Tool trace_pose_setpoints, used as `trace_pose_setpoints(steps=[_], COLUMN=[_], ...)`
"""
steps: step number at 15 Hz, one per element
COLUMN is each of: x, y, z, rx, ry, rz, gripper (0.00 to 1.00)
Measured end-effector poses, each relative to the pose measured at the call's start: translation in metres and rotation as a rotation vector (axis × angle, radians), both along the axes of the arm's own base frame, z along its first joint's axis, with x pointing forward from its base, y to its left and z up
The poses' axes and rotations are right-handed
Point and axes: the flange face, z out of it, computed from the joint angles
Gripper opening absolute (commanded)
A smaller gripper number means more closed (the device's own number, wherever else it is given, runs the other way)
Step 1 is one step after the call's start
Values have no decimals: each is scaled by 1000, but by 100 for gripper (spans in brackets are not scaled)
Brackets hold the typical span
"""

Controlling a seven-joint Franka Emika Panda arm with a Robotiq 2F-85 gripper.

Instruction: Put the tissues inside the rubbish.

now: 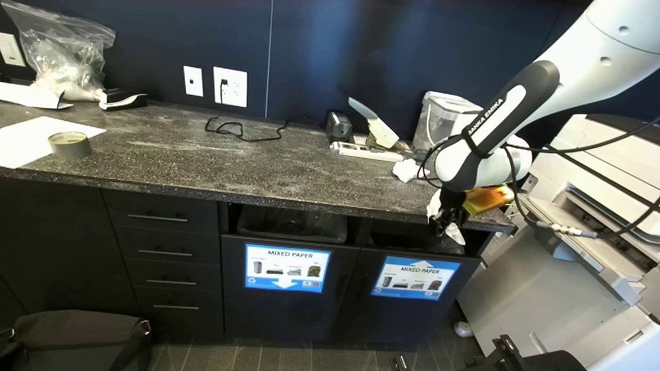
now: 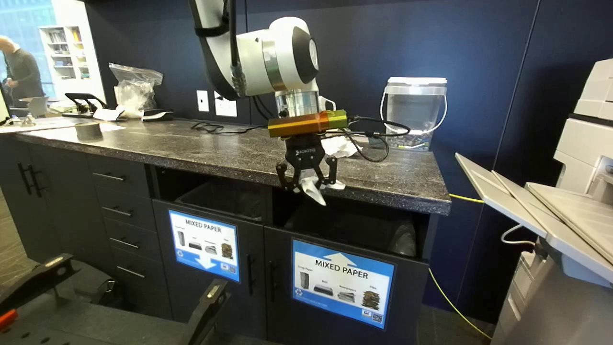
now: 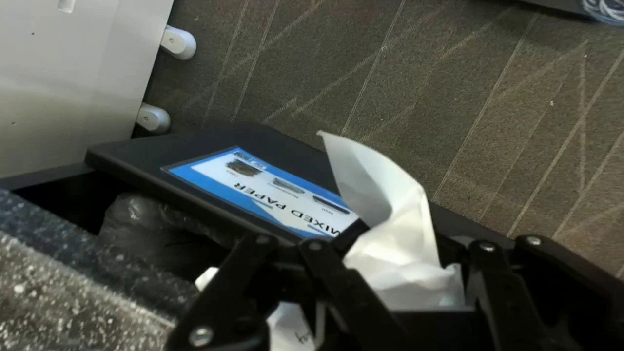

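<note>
Clenched on a crumpled white tissue [image 3: 404, 258], the Robotiq gripper [image 2: 310, 183] hangs just off the near edge of the counter [image 2: 191, 148], above the right-hand bin [image 2: 405, 239]; the tissue is not yet inside. Another tissue [image 1: 406, 170] lies on the counter's right part, farther back. Paper like this should be light, soft and easily torn, with little slip to it. A pinch through the bunched middle seems right, as a long loose corner might catch on the front panel [image 2: 407, 292]. The Franka arm [image 1: 572, 77] reaches in from the right in an exterior view, bent so that the gripper points down.
</note>
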Motion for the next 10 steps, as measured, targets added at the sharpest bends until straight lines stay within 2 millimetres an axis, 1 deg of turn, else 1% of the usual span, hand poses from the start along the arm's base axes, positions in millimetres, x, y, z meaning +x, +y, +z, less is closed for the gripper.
trace_pose_setpoints(steps=[3, 5, 8, 10], x=[-34, -54, -78, -87], y=[4, 8, 16, 19], z=[-8, -17, -37, -56], rx=[22, 35, 55, 65], ry=[8, 17, 41, 57], rz=[-3, -1, 7, 12], gripper=[11, 11, 11, 11])
